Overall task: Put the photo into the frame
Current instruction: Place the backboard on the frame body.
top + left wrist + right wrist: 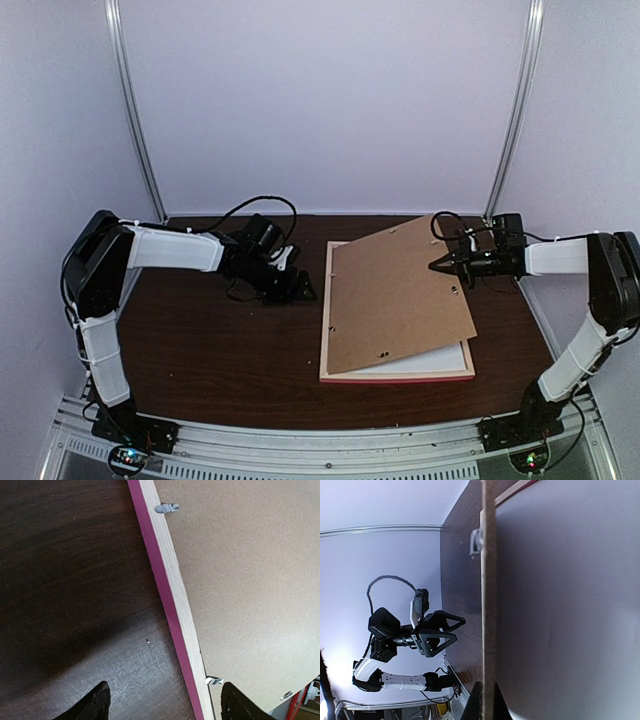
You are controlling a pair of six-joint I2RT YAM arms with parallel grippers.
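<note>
Brown board (400, 290) lies crooked over the frame (395, 378), its right edge held by the right gripper (440, 266). A white sheet (440, 358) shows underneath; I cannot tell if it is the photo. Left wrist: the left gripper (167, 702) hangs over the frame's side, jaws spread wide. Right wrist: jaws pinch only the board's thin edge, so it could slip and fall.
</note>
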